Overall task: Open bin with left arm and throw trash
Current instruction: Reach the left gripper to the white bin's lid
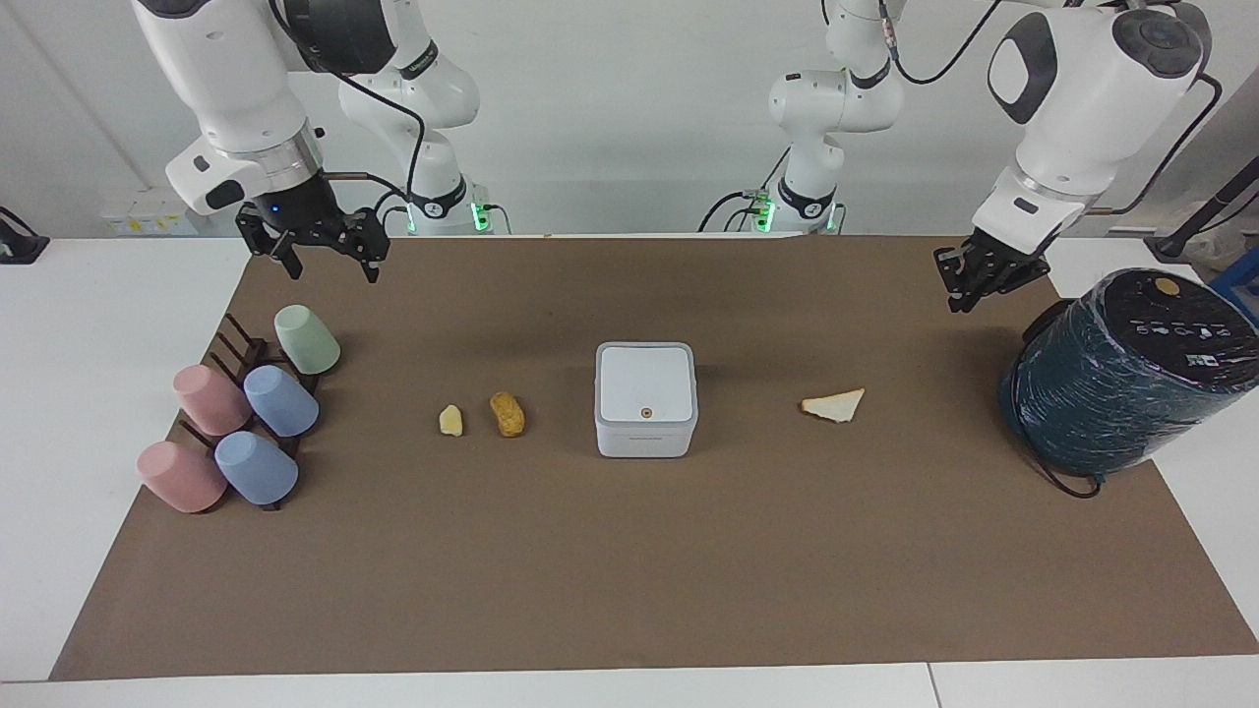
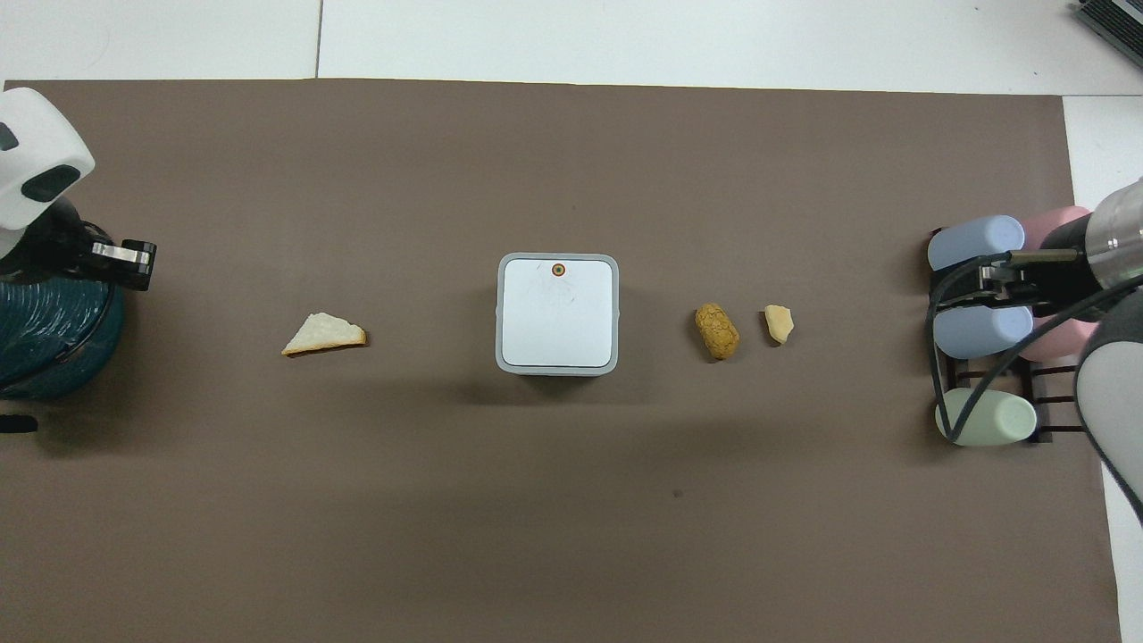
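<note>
Centrally, small white square plastic bin (image 1: 645, 398) sits frame centre, lid down. Pale yellow lump (image 1: 450, 420), golden-brown bun piece (image 1: 508, 414), triangular white bread slice (image 1: 834, 404) flank it. Left gripper (image 1: 966, 285) upper right, jaws closed, empty. Right gripper (image 1: 325, 254) upper left, jaws open.

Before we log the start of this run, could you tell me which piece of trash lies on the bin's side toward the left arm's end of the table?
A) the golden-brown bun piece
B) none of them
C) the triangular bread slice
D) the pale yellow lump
C: the triangular bread slice lies alone between the bin and the teal cylinder, while the bun piece and yellow lump lie toward the cups.
</note>
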`<state>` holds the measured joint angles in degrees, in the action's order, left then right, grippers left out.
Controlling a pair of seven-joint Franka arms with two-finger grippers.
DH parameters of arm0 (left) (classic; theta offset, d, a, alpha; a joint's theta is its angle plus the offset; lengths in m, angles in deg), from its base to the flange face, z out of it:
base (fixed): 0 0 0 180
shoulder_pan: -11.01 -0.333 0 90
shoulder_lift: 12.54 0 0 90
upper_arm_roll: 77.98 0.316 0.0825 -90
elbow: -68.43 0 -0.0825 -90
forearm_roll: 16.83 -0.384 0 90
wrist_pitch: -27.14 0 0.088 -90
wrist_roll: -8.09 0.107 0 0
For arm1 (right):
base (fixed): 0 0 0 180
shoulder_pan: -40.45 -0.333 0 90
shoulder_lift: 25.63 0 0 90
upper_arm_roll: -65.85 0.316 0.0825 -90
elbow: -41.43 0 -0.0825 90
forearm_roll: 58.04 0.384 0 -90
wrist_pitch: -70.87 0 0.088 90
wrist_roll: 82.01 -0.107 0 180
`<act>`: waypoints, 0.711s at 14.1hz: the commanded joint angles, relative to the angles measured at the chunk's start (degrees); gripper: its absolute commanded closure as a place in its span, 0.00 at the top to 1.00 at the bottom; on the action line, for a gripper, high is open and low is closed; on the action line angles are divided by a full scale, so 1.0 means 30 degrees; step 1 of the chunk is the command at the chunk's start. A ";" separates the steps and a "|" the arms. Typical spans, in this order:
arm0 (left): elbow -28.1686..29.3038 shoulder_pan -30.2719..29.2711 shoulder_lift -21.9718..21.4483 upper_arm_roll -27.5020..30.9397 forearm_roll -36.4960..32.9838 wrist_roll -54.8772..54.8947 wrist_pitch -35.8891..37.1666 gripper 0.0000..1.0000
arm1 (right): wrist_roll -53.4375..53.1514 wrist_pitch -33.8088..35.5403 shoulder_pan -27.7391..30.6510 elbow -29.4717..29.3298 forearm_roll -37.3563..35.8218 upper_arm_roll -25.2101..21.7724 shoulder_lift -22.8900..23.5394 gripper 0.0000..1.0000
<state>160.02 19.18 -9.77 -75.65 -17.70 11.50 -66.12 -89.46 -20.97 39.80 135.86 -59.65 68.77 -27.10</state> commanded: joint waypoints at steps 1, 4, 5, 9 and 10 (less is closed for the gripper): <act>0.0845 0.0788 -0.0661 0.0075 -0.0443 -0.0230 -0.0115 0.00 | -0.0008 0.0144 0.0187 0.0194 0.0213 0.0083 -0.0185 1.00; 0.0845 0.1692 -0.0573 0.0016 -0.0414 -0.1072 -0.0320 0.00 | -0.0008 0.0144 0.0187 0.0194 0.0213 0.0083 -0.0185 1.00; 0.0932 0.2423 -0.0457 0.0016 -0.0356 -0.2327 -0.0756 0.00 | -0.0008 0.0144 0.0187 0.0194 0.0213 0.0083 -0.0185 1.00; 0.1343 0.4623 0.0450 -0.0013 0.1105 -0.5934 -0.3243 0.00 | -0.0008 0.0115 0.0187 0.0194 0.0213 0.0083 -0.0185 1.00; 0.1343 0.5208 0.0888 -0.0013 0.1487 -0.6929 -0.4121 0.00 | -0.0008 0.0144 0.0187 0.0194 0.0213 0.0083 -0.0185 1.00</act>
<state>163.10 32.12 -8.68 -76.43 -15.19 -4.89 -73.98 -89.46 -20.97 39.80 135.86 -59.65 68.77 -27.10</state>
